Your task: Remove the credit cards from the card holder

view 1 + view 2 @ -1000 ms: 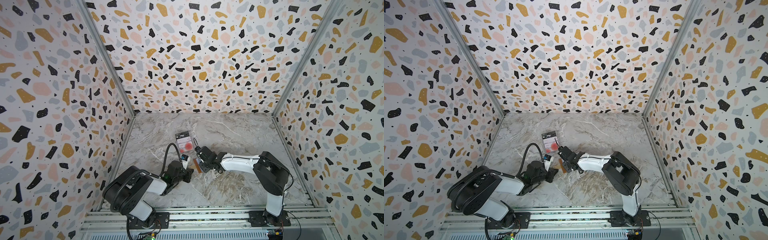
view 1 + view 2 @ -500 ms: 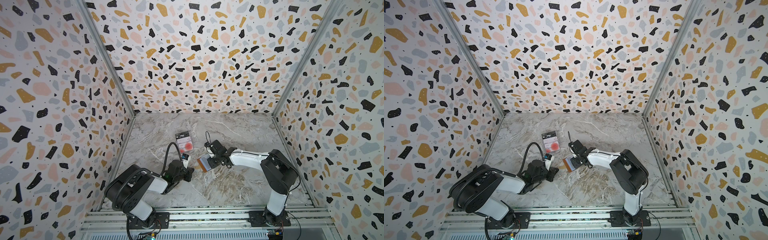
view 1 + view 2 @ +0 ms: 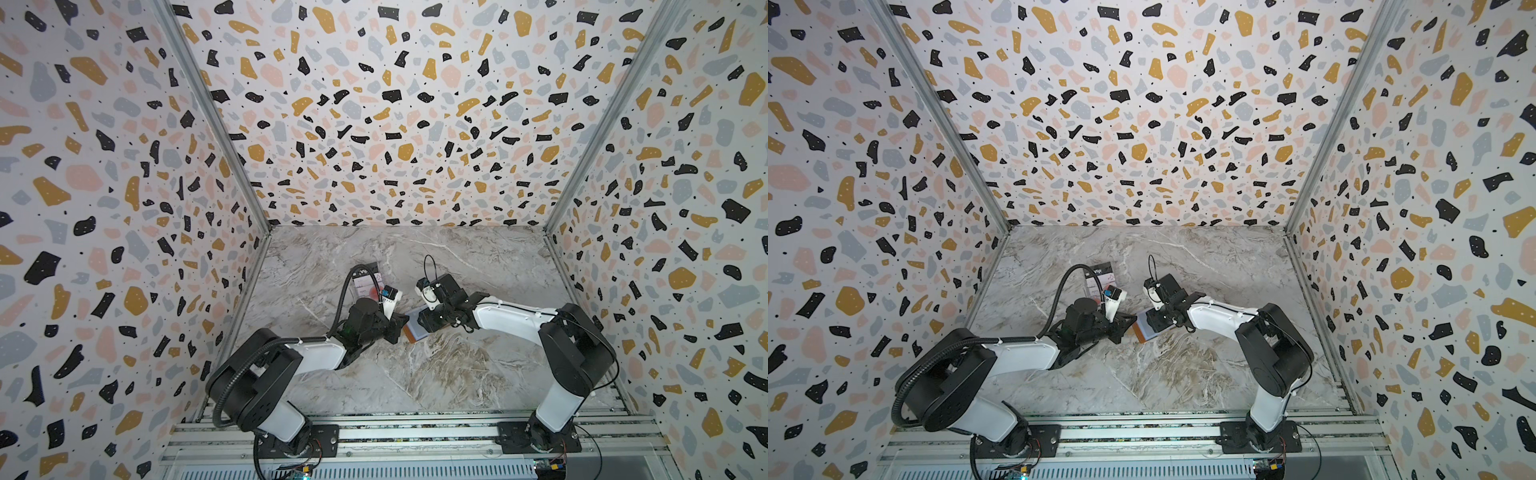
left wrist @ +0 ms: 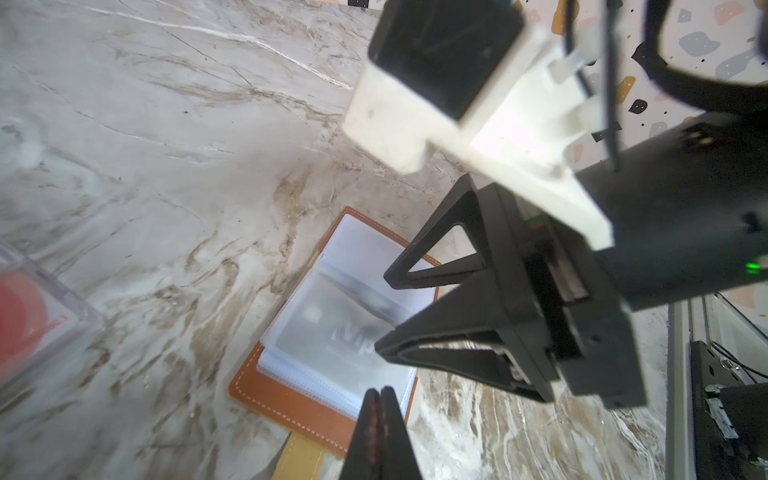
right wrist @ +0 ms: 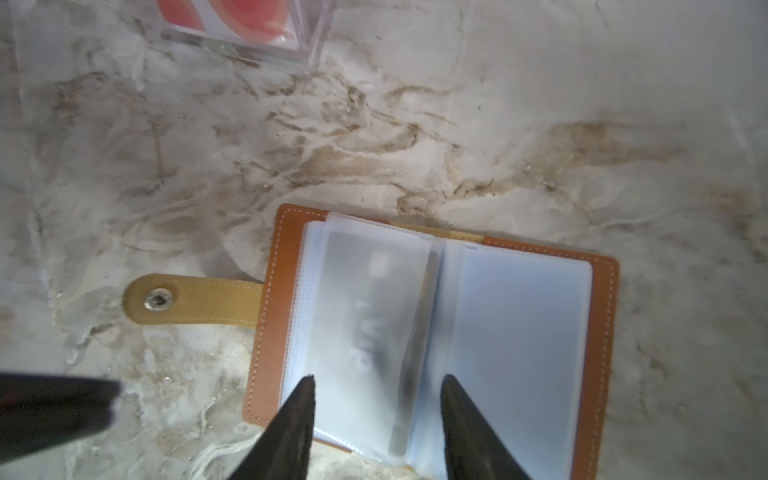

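task partly done, in my judgement. the card holder [image 5: 602, 332] lies open and flat on the marble table [image 5: 498, 104], its strap [image 5: 195, 301] laid out to one side. well apart from the holder, past its strap side, the clear case [image 5: 309, 39] holds a red-circled card [image 5: 245, 12], so at least one card is out. one vip card [image 5: 374, 332] remains in a sleeve on the holder's strap-side page. the facing sleeve looks empty, and i cannot tell what the sleeves beneath hold. my right gripper [image 5: 378, 384] stands directly over the holder with fingers spread, one on either side of the vip sleeve, gripping nothing. my left gripper [image 4: 379, 395] is closed tight on nothing, tips raised above the table by the holder's strap side, clear of the holder. against one second ago: then only a thin brown sliver of the holder showed between the grippers in the top views. now its open face shows, and the right arm has drawn back a little from its reach toward the left arm. remaining: pull the vip card and check the lower sleeves.
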Tool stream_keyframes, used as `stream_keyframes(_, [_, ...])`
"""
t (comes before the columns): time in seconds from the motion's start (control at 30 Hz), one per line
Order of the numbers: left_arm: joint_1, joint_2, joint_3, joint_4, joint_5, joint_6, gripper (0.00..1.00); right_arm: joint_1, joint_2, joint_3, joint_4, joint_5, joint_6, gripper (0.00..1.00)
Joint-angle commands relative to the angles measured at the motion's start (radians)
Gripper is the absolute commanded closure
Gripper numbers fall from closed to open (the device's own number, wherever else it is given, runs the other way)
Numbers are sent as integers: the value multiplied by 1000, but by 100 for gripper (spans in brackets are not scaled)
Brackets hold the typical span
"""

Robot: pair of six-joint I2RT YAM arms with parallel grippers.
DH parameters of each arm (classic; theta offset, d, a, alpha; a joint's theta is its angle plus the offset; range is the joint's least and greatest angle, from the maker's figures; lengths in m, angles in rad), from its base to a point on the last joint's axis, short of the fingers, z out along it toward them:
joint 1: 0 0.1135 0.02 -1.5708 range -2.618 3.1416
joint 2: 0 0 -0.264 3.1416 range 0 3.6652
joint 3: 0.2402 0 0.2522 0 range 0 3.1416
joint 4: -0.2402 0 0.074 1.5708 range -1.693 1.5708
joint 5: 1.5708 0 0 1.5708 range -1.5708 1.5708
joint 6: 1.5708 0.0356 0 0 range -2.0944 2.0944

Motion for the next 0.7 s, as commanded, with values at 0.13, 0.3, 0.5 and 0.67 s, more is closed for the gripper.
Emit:
stream_keyframes(0.13, [-21, 158, -13, 110, -10, -58, 100, 57, -21, -19, 5, 23, -87, 38])
stream_keyframes(0.3, [-37, 176, -76, 179, -30, -97, 100, 78, 14, -21, 10, 27, -108, 37])
stream_keyframes(0.5, [-37, 190, -116, 177, -79, -108, 100, 84, 44, -16, -11, 57, -131, 37])
stream_keyframes(0.67, [-37, 203, -129, 197, -89, -124, 100, 85, 58, -16, -27, 90, -139, 41])
